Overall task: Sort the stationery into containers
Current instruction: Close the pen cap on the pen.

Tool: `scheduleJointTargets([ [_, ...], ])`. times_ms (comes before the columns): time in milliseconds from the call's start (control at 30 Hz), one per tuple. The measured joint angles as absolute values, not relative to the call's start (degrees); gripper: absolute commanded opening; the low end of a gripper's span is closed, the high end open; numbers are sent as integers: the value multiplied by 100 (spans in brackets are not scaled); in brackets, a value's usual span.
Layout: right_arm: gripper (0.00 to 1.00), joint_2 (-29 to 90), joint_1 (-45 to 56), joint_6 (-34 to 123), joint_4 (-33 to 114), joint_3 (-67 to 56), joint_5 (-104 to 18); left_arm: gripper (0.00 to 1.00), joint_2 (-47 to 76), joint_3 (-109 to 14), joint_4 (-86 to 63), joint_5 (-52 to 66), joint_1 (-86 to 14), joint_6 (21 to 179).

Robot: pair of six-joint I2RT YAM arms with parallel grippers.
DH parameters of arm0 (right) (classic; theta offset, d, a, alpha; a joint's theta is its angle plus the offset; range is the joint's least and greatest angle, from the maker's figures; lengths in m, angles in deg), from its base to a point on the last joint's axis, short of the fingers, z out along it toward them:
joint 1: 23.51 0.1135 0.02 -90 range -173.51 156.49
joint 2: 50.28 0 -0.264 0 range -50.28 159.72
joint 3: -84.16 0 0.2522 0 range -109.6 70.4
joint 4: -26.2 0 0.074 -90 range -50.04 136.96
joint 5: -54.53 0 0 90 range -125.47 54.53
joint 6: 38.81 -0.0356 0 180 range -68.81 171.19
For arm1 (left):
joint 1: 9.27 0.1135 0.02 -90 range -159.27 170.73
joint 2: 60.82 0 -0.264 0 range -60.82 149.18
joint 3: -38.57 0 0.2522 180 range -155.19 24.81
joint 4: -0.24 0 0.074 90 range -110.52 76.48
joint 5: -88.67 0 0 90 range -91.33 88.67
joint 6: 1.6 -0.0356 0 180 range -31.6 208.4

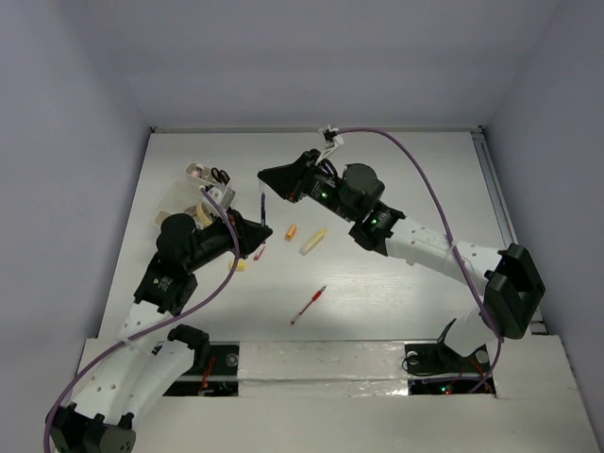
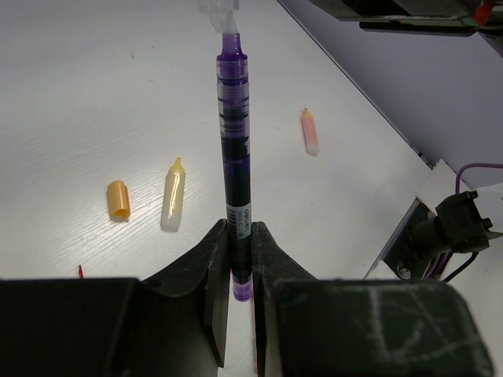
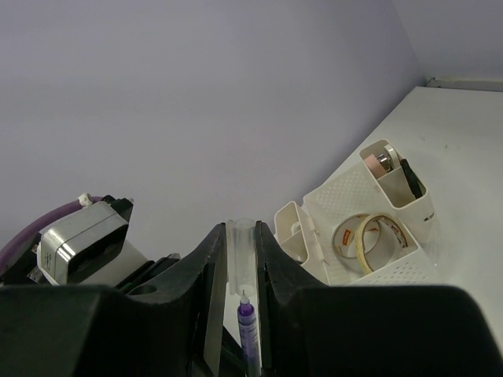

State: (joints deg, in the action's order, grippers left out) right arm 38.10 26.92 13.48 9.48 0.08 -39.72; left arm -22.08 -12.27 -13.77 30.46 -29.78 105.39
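Note:
My left gripper point(image 2: 240, 236) is shut on the lower end of a purple pen point(image 2: 233, 157) and holds it above the table; it also shows in the top view point(image 1: 257, 236). My right gripper point(image 3: 240, 236) is shut on a clear pen cap point(image 3: 242, 251), held right at the pen's tip point(image 3: 247, 326); in the top view this gripper point(image 1: 269, 176) is just beyond the pen point(image 1: 262, 209). The whitish divided container point(image 3: 346, 204) lies tilted at the back left point(image 1: 179, 198). It holds tape rolls point(image 3: 369, 239) and black-handled scissors point(image 1: 219, 176).
On the table lie an orange cap point(image 1: 291, 230), a yellowish marker point(image 1: 312, 242), a red pen point(image 1: 309, 304) and a yellow bit point(image 1: 238, 265). The left wrist view shows the cap point(image 2: 118, 199), the marker point(image 2: 173, 203) and an orange-pink marker point(image 2: 310, 129).

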Motion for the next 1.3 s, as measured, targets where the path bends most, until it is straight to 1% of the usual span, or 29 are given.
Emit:
scheduleJointTargets([
  [300,0,3792,2747,1350,824,228,-3929,0,-2210,-1227,-1432,2969,-2939,10539],
  [767,0,3784,2893,1497,194,583,-4071,0,-2320,-1227,-1493,3033,-2823,10544],
  [1033,0,3782,2935,1549,74,843,-4047,0,-2350,-1227,-1810,3105,-2788,10542],
  [1300,0,3790,3103,1636,-282,1426,-3767,0,-2350,-1118,-2330,3275,-2783,10546],
])
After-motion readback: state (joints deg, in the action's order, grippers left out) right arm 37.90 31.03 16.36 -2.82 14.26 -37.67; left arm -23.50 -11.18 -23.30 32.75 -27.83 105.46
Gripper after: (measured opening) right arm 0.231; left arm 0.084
